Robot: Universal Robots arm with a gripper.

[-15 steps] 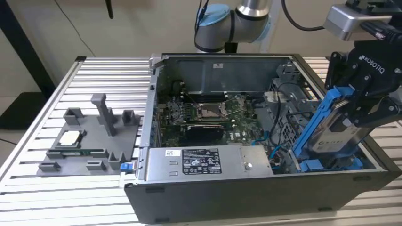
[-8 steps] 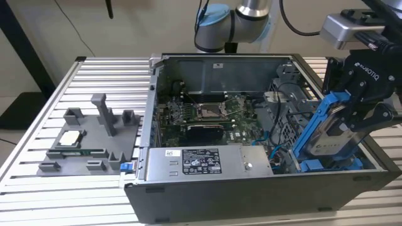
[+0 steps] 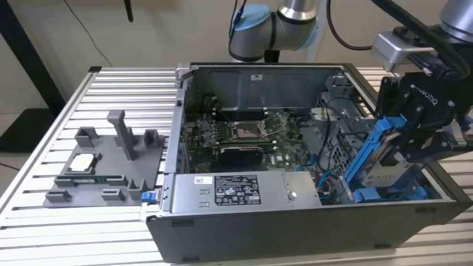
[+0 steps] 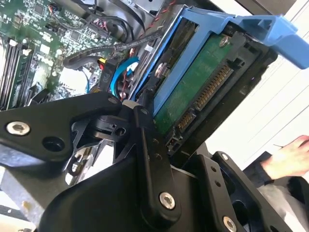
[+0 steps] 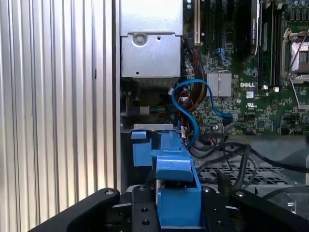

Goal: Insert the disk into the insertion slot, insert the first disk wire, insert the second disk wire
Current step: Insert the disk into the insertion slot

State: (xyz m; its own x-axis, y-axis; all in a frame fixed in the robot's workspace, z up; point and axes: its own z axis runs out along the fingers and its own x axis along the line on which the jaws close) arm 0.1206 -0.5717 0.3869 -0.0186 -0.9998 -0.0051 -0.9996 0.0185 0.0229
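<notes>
My gripper (image 3: 409,145) is shut on the disk (image 3: 382,158), a drive in a bright blue caddy. It holds the disk tilted, lower end down at the insertion slot (image 3: 388,194), the grey cage with blue fittings in the case's near corner at the exterior view's right. In the second wrist view the disk (image 4: 193,82) shows its green circuit board and connector between my black fingers (image 4: 147,159). In the first wrist view the caddy's blue end (image 5: 177,191) sits between my fingers, over the slot's blue fittings (image 5: 144,151). A loose blue cable (image 5: 192,110) curls beside the slot.
The open computer case (image 3: 296,233) lies on a slatted metal table (image 3: 111,88). A grey power-supply box (image 3: 236,191) lies beside the slot, the motherboard (image 3: 244,133) behind it. A grey fixture (image 3: 103,166) with parts stands at the exterior view's left. A person's hand (image 4: 289,154) is nearby.
</notes>
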